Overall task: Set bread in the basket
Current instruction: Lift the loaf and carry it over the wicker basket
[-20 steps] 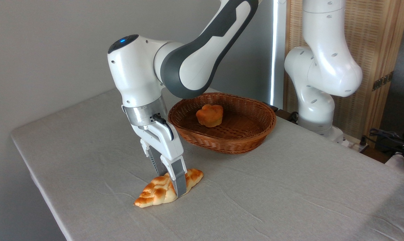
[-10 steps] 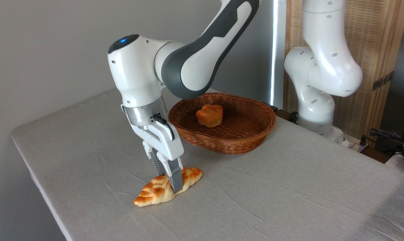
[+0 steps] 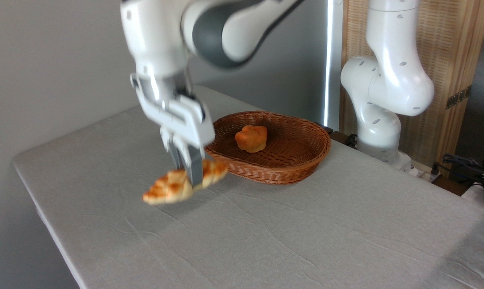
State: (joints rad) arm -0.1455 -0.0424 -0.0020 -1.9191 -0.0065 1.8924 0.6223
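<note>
Left of centre in the frame, the pincer (image 3: 188, 170) is clamped on the bread (image 3: 182, 184), with one grey finger (image 3: 193, 171) crossing the loaf's near side and the other mostly hidden behind it. The bread hangs in the air above the desk (image 3: 266, 241), clear of the cloth, just left of the basket (image 3: 282, 170) and not yet over it. Its left tip droops lower than its right, and the whole lower arm is blurred, so fine detail of the grip cannot be read.

Risks, as I judge them: the grip sits just right of the loaf's middle, so the slightly longer left part could swing the bread round or work it out of the fingers on a quick move. The loaf's right end is close to the basket's near rim and looks about level with it; a sideways carry without more height could knock the rim and shove the basket or dislodge the bread. A bun (image 3: 251, 138) already lies in the left half of the basket, so a release over it could leave the loaf propped on the bun or hanging over the rim; the bare right half looks the safer spot.

Count: one bread, one basket, one bun, one arm with one pincer, one desk. At the right edge of the frame some dark cables (image 3: 466, 166) lie off the desk
</note>
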